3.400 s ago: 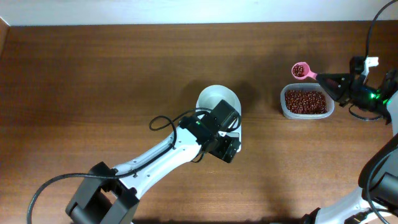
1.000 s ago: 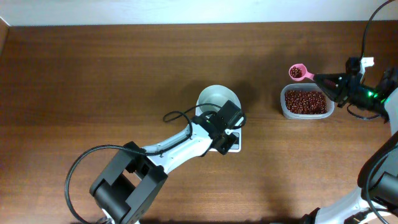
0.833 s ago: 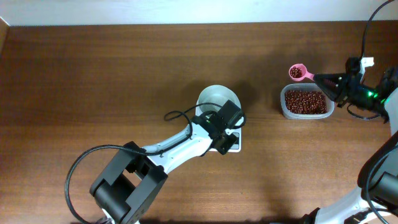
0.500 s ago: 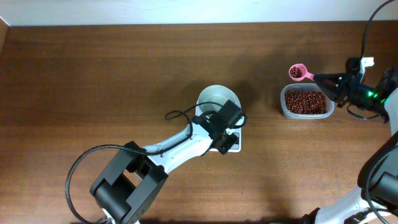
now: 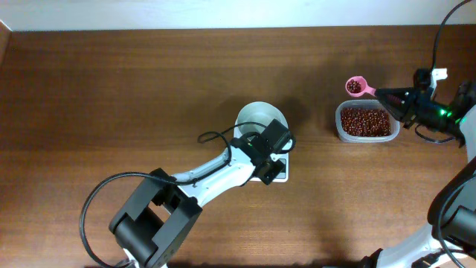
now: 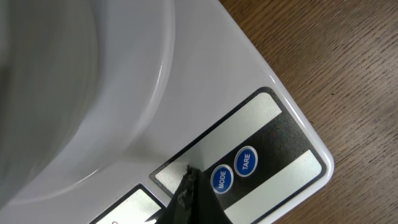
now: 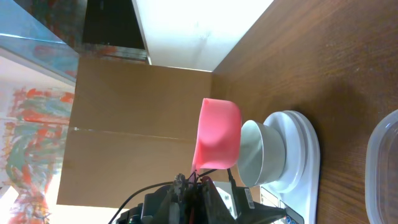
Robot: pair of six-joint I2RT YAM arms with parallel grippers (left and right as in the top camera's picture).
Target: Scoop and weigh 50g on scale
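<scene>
Nearest, the left gripper, jaws shut on nothing, rests its tip on the button panel of the small white digital scale, beside the blue MODE button. The scale's round white bowl looks empty. Farther off, the right gripper clamps the pink plastic scoop, which holds dark red-brown beans, just beyond the clear rectangular tub. The bowl lies well apart, roughly where the scoop's long axis points, toward the left arm.
</scene>
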